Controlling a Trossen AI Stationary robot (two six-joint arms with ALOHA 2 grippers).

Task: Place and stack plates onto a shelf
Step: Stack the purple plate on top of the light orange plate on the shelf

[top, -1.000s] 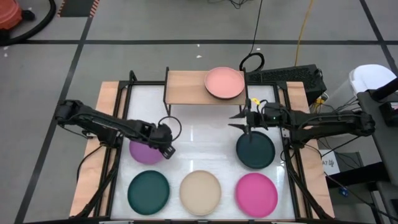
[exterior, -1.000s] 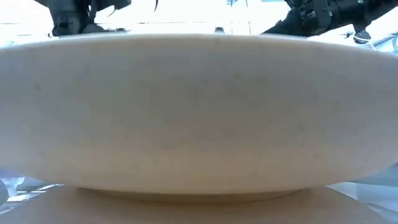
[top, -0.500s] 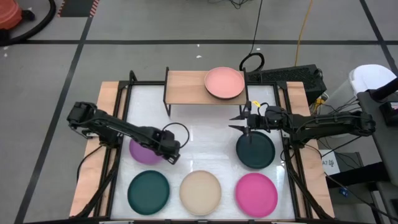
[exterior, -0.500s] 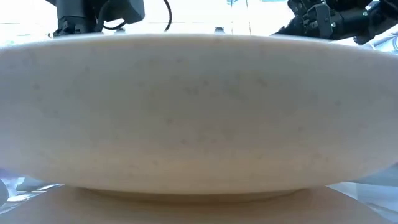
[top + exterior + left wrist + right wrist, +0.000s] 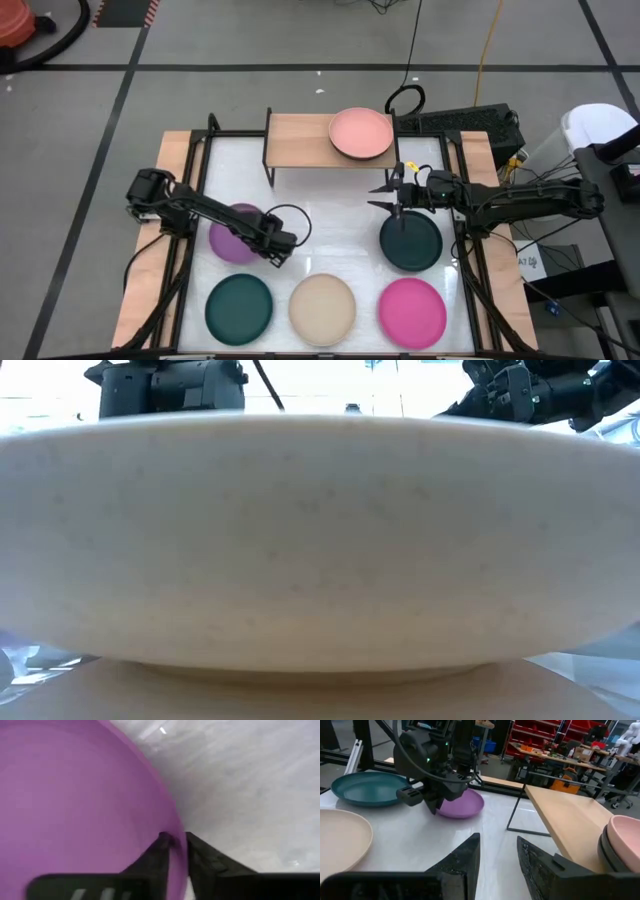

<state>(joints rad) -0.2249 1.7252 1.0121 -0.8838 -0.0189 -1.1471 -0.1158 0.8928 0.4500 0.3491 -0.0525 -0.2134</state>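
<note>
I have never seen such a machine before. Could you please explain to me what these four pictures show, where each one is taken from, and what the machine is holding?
This is a robot with two dark arms at a white table; each arm ends in a two-finger claw. The overhead picture shows everything. The left claw sits at the edge of a purple plate, and that arm's wrist camera shows its fingers on either side of the plate's rim, seemingly gripping it. The right claw is open and holds nothing, hanging near a dark teal plate. Its wrist camera looks across at the left arm. Another teal plate, a beige plate and a magenta plate lie along the front. A pink plate rests on the small wooden shelf. The table-level camera is almost wholly blocked by the beige plate.
</note>
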